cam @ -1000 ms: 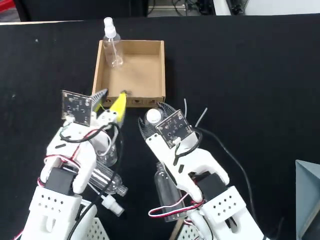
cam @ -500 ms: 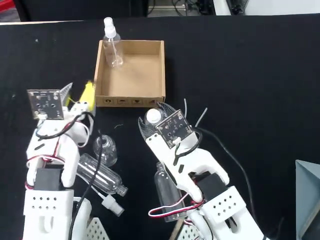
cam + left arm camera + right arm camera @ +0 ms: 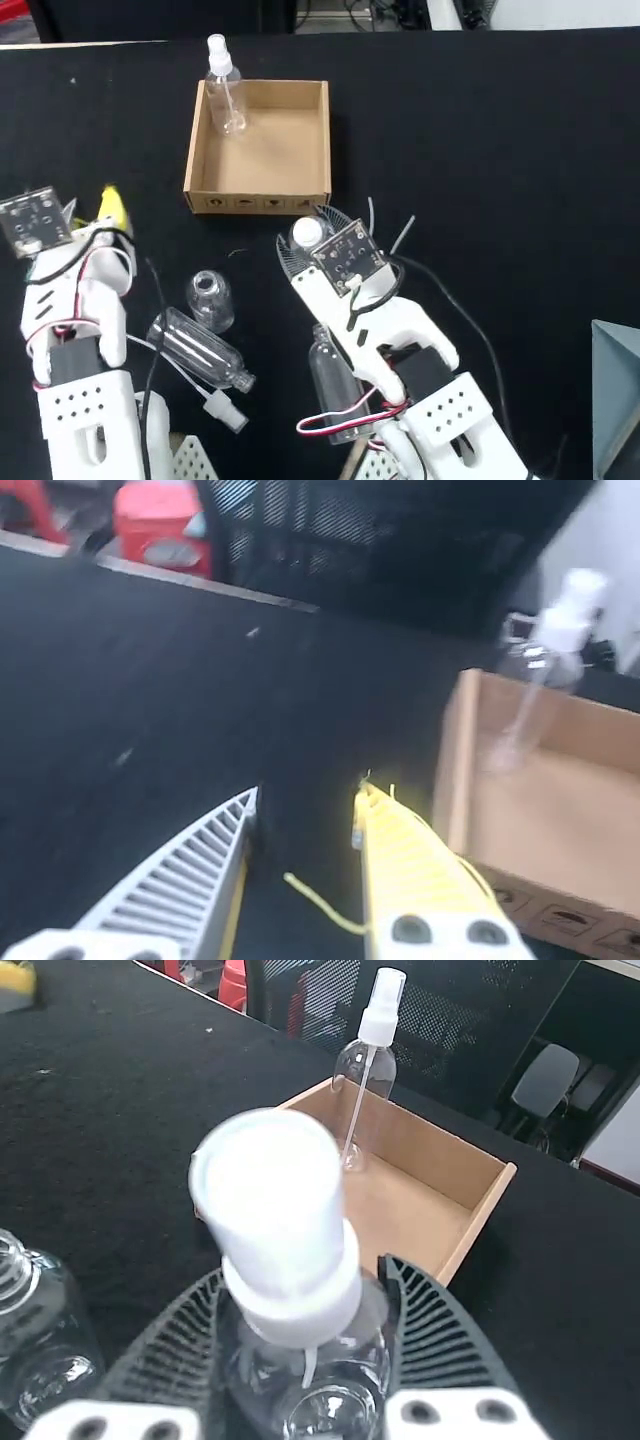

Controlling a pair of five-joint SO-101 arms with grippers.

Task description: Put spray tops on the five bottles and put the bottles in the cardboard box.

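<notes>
**Right arm holds a capped bottle just short of the box, drop-in looks next**

Black bench (image 3: 500,150). The cardboard box (image 3: 258,203) sits far, left of centre, open side up. Right fingers (image 3: 440,1330) are clenched round the held bottle (image 3: 300,1370) below its white spray top. The bottle is upright, long axis vertical, just near of the box's near wall, toward that wall's right end. So the box opening lies straight far and slightly left of those fingers — judged a short lift over the wall, then forward.

Left fingers (image 3: 405,870) are spread with nothing between them, out left of the box's near-left corner. The right arm has the load, so the move is its to make.

The boxed bottle (image 3: 227,100), capped, stands in the box's far-left corner, with bare floor to its right and near side. Between the arms on the bench:
- lying bottle (image 3: 198,350), no top, neck pointing near-right
- open bottle (image 3: 210,300), upright, no top, just far of the lying one
- another bottle (image 3: 328,385), lying partly under the right arm — capped or not, cannot tell

A loose spray top (image 3: 225,412) lies just near of the lying bottle's neck.
</notes>
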